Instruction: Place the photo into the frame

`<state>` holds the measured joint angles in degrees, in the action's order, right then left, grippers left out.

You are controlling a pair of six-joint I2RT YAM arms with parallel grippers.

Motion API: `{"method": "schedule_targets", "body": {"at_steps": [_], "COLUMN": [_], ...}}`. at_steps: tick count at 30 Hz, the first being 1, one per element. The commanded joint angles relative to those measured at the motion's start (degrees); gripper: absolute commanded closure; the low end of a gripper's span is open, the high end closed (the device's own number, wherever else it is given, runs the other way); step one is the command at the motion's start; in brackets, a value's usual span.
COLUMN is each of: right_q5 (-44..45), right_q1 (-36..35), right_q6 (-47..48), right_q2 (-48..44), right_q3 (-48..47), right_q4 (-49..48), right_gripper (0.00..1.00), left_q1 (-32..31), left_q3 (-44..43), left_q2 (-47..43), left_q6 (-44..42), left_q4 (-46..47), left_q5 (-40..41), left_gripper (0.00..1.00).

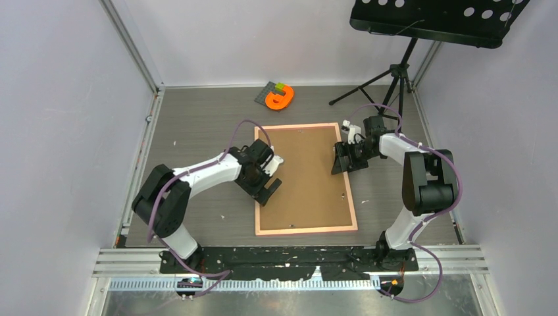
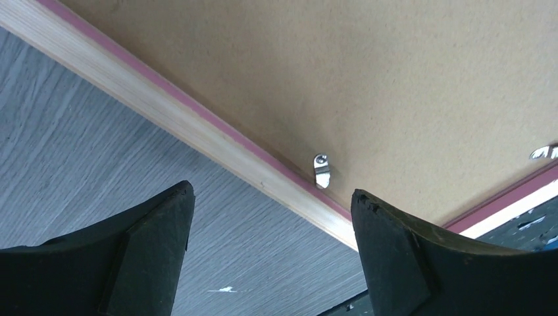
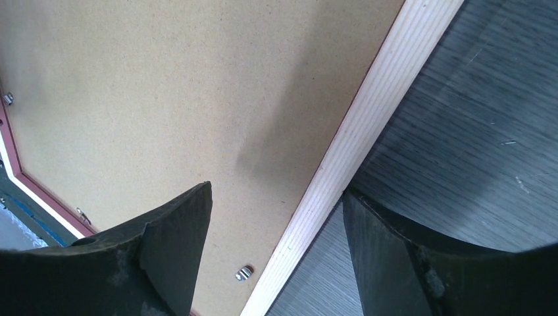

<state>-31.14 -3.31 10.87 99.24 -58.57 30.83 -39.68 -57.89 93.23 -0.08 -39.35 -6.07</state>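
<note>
The frame (image 1: 306,230) lies face down mid-table with the board (image 1: 306,174) seated in it. I can't see the photo, which is likely underneath. Left gripper (image 1: 268,191) and right gripper (image 1: 339,160) hang spread and empty over opposite rails. Probably only the clips (image 2: 322,170) need checking.

White arm links (image 1: 210,170), black joints (image 1: 431,191) — purple cables (image 1: 247,123) looping alongside.

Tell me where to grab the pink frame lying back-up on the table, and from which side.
Grip a long side rail of the frame from above, one finger outside, one over the backing board. It lies flat, so probably only that rail offers a pinch; the left gripper straddles it.
</note>
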Motion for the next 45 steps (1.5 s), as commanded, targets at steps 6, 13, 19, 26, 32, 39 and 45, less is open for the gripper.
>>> {"method": "schedule_targets", "body": {"at_steps": [6, 13, 19, 26, 32, 39, 45], "right_q5": [2.41, 2.14, 1.81, 1.35, 1.09, 1.00, 0.90], "right_q1": [0.06, 0.19, 0.39, 0.75, 0.89, 0.95, 0.95], "right_q6": [1.78, 1.70, 1.69, 1.57, 1.61, 1.61, 1.56], "right_q2": [-0.18, 0.73, 0.34, 0.52, 0.73, 0.92, 1.19], "right_q3": [0.81, 0.56, 0.72, 0.73, 0.73, 0.73, 0.64], "right_q4": [-0.61, -0.76, -0.69, -0.68, -0.68, -0.72, -0.63], "right_gripper": [0.21, 0.21, 0.21, 0.21, 0.21, 0.22, 0.22], "left_q1": [-2.12, -3.94, -4.68, -4.79, -4.79, -4.79, -4.79], "left_q3": [-4.98, -6.45, -7.66, -7.36, -6.43, -6.86, -6.89], "left_q2": [4.32, 5.88, 7.68, 7.48, 6.64, 7.15, 7.27], "left_q6": [3.84, 4.16, 4.38, 4.38, 4.39, 4.30, 4.21], "left_q4": [-1.47, -2.28, -3.00, -2.86, -2.13, -2.37, -2.41], "left_q5": [2.90, 7.29, 8.06, 8.04, 7.31, 7.03, 6.72], "left_gripper": [0.20, 0.26, 0.32, 0.36, 0.41, 0.48, 0.54]}}
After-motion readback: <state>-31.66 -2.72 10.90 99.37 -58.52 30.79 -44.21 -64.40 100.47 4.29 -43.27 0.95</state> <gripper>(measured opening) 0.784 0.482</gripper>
